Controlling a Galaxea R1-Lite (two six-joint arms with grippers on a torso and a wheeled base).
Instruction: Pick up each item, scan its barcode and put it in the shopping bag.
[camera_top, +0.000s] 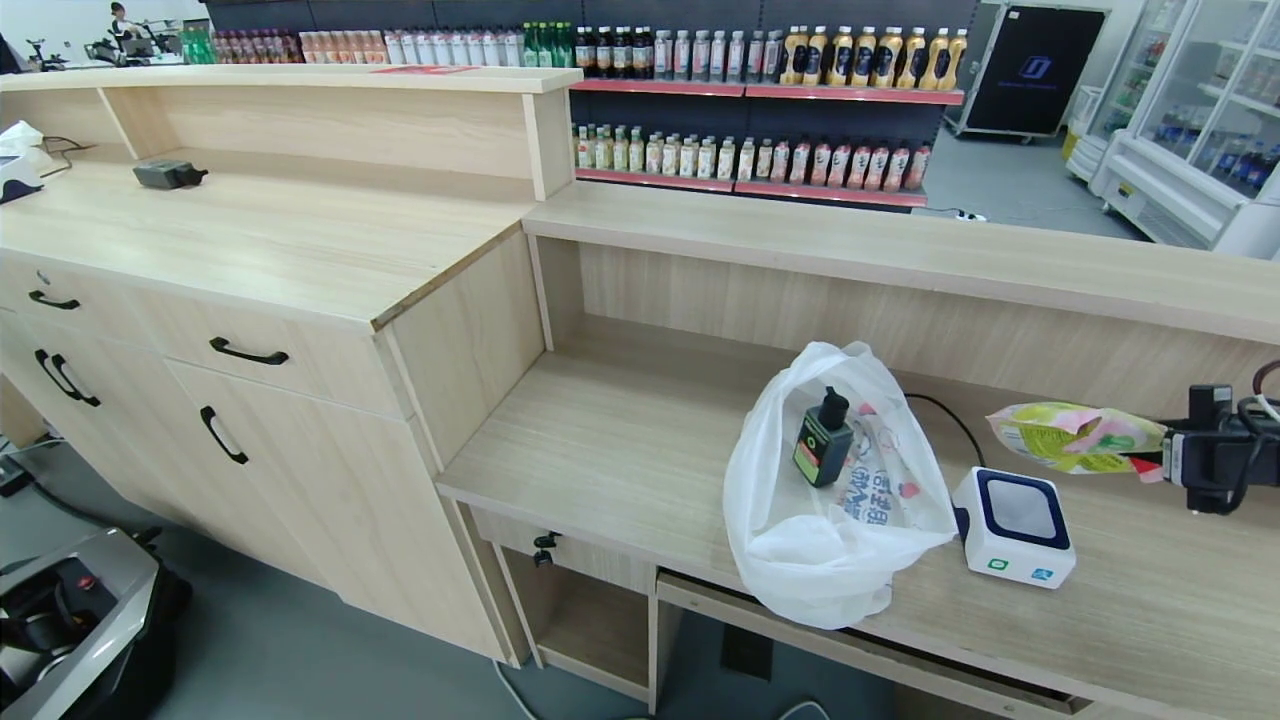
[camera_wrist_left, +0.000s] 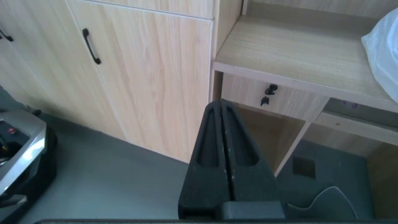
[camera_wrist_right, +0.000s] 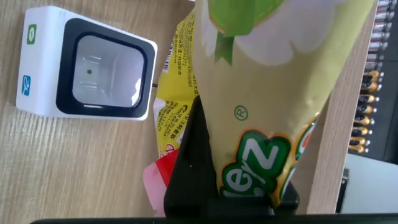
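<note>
Near right claw (camera_top: 1160, 462), clamped on snack pack (camera_top: 1075, 437), sits scanner (camera_top: 1012, 525): scan step; next needs barcode turned twd its window.

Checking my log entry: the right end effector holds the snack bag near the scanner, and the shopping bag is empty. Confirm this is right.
Not quite. The shopping bag is not empty: the head view shows a dark bottle with a green label inside it. The right end effector does hold the snack bag near the scanner.
</note>
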